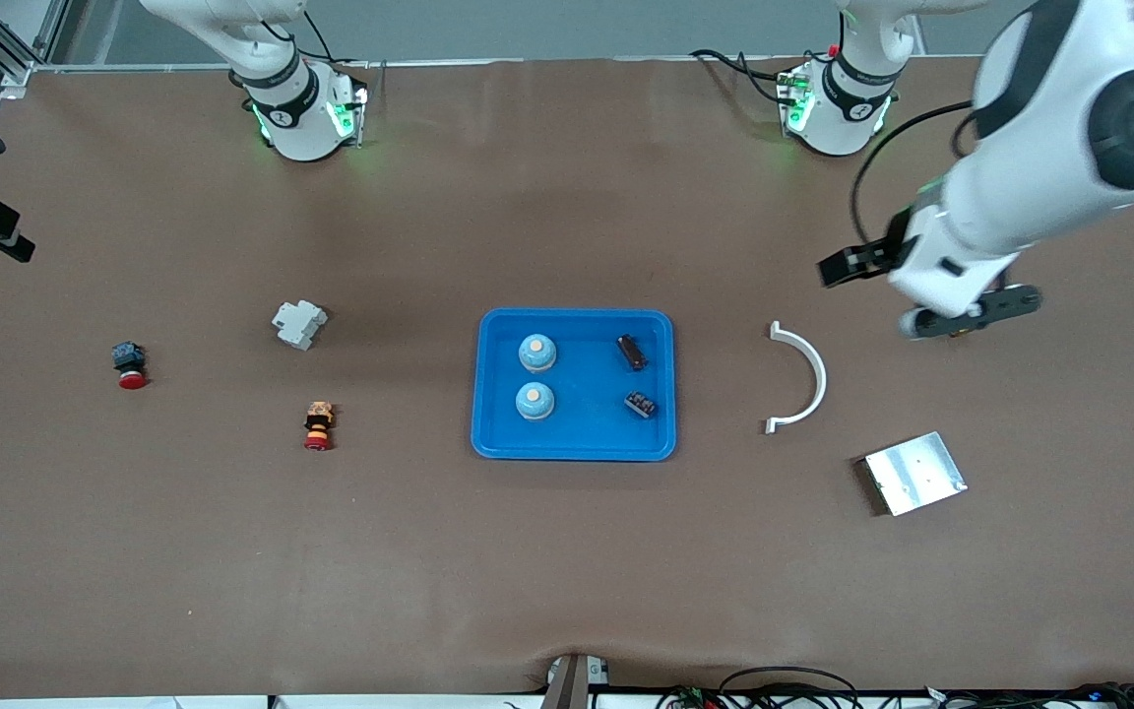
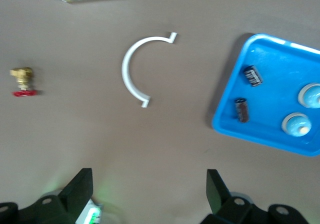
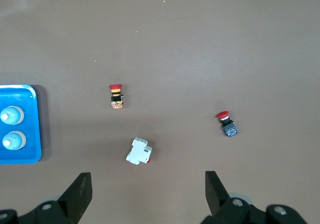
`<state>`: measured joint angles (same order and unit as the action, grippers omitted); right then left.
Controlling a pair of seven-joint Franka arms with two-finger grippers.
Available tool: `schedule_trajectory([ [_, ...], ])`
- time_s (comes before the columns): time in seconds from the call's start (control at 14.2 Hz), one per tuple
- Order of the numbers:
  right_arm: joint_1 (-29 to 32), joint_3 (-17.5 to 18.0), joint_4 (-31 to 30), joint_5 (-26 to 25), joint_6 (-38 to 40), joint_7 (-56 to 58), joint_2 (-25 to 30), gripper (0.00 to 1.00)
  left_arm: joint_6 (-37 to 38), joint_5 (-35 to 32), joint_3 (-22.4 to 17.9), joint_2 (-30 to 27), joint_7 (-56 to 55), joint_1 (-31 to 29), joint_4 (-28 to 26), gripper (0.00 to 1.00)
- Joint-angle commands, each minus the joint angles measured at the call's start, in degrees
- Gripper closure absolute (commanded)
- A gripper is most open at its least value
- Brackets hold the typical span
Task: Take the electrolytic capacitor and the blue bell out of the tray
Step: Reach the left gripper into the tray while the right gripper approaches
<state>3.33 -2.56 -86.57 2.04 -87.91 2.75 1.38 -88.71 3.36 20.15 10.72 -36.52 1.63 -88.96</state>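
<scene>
Brown matting covered the bench (image 1: 567,571), and the blue tray (image 1: 573,445) lay at its middle with nothing yet taken out. Inside it, two blue bells (image 1: 536,352) sat one nearer the front camera than the other, toward the right arm's end; two dark electrolytic capacitors (image 1: 632,352) lay toward the left arm's end, likewise one nearer than the other. The left end effector (image 1: 966,315) hung over bare bench near the white curved bracket (image 1: 803,379), its fingers (image 2: 80,186) spread wide and empty. The right end effector (image 3: 147,194) was at the left edge of the front view; its wrist view showed its fingers (image 3: 80,189) wide apart and empty, above the white breaker (image 1: 299,323) and the two red push buttons (image 1: 319,425). A silver plate (image 1: 914,474) lay near the bracket, closer to the front camera. In my judgement the task stood at its outset: one capacitor and one bell remained to be lifted clear, and neither arm had approached the tray.
</scene>
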Motion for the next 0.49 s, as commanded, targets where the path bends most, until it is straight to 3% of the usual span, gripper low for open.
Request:
schedule_trajectory([
  [0.0,-0.34,-0.17,-3.07,0.77,-1.73,-0.90,2.48,0.00,-3.91,0.69,0.06,3.24,-6.96,3.46,0.80,0.00],
  [0.42,-0.52,-0.08,-4.22,0.86,-2.27,-0.99,2.66,0.00,-15.42,0.69,0.06,10.01,-25.85,9.61,0.89,0.00],
])
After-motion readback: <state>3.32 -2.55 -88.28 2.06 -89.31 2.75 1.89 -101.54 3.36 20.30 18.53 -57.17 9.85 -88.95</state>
